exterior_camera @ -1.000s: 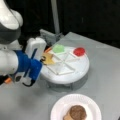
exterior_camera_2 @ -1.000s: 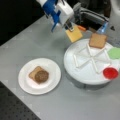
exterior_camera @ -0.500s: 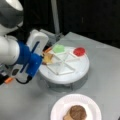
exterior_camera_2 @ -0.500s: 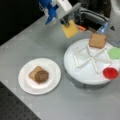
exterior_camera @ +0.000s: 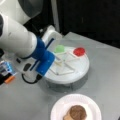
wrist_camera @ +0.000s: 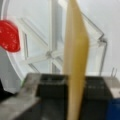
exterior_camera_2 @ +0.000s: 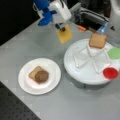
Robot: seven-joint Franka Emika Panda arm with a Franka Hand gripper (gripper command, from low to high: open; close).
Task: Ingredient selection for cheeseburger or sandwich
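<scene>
Grey table (exterior_camera_2: 32, 45): divided tray (exterior_camera_2: 85, 72), paper plate (exterior_camera_2: 25, 82).

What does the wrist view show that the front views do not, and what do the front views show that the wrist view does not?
Only the wrist view shows the cheese square edge-on between the jaws of the gripper. Only a front view shows the paper plate with a bread square under the patty, plus a second bread square and the green piece on the tray. All share the divided tray and red disc.
</scene>
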